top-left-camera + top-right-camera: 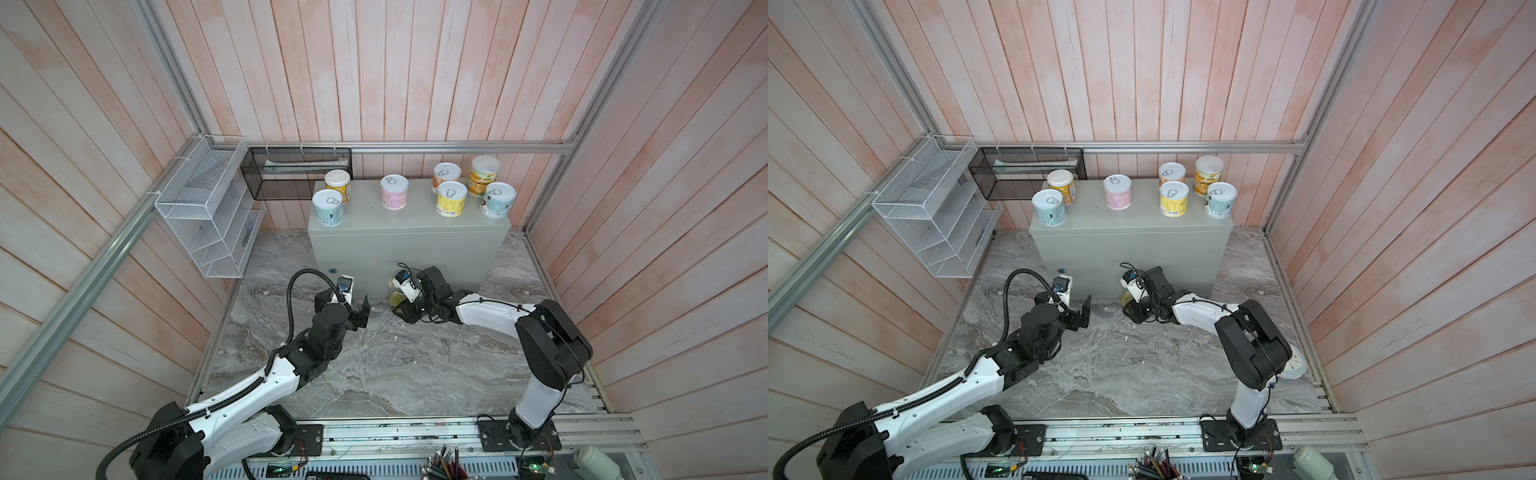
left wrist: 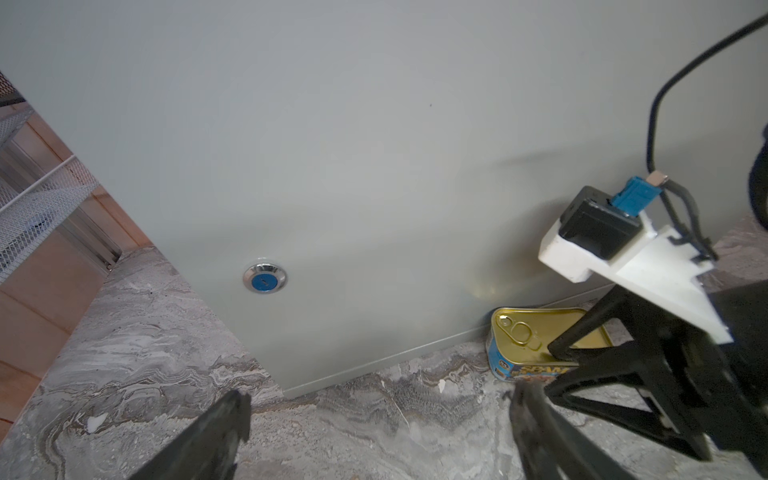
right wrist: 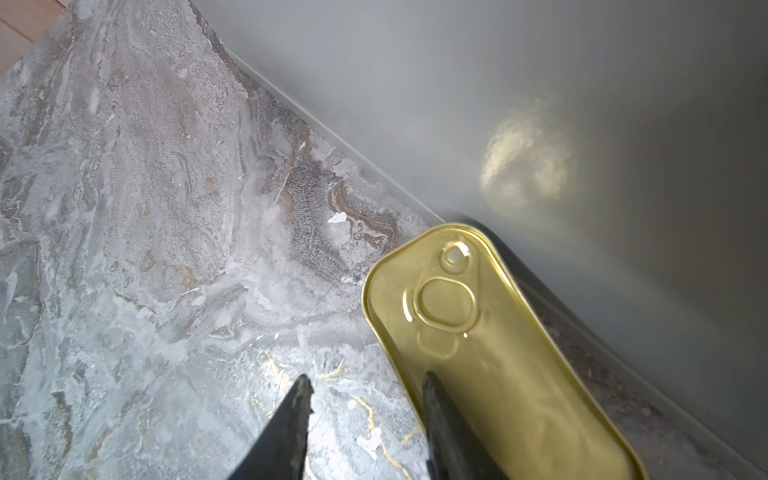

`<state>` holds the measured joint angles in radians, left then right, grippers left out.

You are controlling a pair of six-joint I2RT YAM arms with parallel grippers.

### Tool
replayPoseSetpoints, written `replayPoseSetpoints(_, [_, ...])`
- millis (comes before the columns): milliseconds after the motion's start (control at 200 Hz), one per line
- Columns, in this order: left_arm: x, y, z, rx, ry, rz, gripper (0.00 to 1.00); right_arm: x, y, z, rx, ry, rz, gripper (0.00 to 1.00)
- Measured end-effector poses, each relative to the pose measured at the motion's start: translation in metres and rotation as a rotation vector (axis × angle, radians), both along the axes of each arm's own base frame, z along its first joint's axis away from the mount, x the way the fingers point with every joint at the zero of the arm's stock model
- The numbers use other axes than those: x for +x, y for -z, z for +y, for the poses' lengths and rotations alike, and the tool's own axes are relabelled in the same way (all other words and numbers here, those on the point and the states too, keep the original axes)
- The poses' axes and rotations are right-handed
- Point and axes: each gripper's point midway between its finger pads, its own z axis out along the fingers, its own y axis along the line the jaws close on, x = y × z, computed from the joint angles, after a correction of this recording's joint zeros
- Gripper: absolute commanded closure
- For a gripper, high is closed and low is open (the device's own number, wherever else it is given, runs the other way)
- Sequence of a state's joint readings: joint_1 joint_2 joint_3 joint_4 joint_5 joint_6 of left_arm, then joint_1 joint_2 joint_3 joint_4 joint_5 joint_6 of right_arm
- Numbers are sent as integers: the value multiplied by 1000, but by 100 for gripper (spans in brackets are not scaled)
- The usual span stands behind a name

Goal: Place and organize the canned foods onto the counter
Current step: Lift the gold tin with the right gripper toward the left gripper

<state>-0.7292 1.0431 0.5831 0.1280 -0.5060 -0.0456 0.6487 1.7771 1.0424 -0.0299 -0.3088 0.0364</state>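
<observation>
on the counter [image 1: 409, 239] we find seven cans: the front-left can [image 1: 328, 208] at its front left corner, the back-left can [image 1: 338, 186] just behind it, the middle can [image 1: 394, 192] alone nearer the back edge, and at the right end the inner back can [image 1: 447, 174] and corner back can [image 1: 485, 174] along the back edge, with the inner front can [image 1: 451, 198] and outer front can [image 1: 498, 199] before them. the tin [image 2: 532, 336] stands on the marble surface [image 1: 374, 374] just before the counter's front, about midway along it.
</observation>
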Motion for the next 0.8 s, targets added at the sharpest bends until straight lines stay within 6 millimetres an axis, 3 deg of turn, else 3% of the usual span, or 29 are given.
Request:
replayPoseSetpoints(270, [0,-2,0,-5,0,-5,0,-17,-8,6,28,-6,62,57])
replayPoseSetpoints(465, [0,-2,0,-5,0,-5,0,-30,-35,16,117,-14,102,57])
replayPoseSetpoints(555, [0,-2,0,-5,0,-5,0,-30,-52,15,142,1,86,56])
replayPoseSetpoints(675, [0,-2,1,-5,0,-5,0,-21,-74,13,131,32,47,47])
replayPoseSetpoints(800, [0,-2,1,-5,-1,-5,0,-12,-84,9,71,55,-9,42])
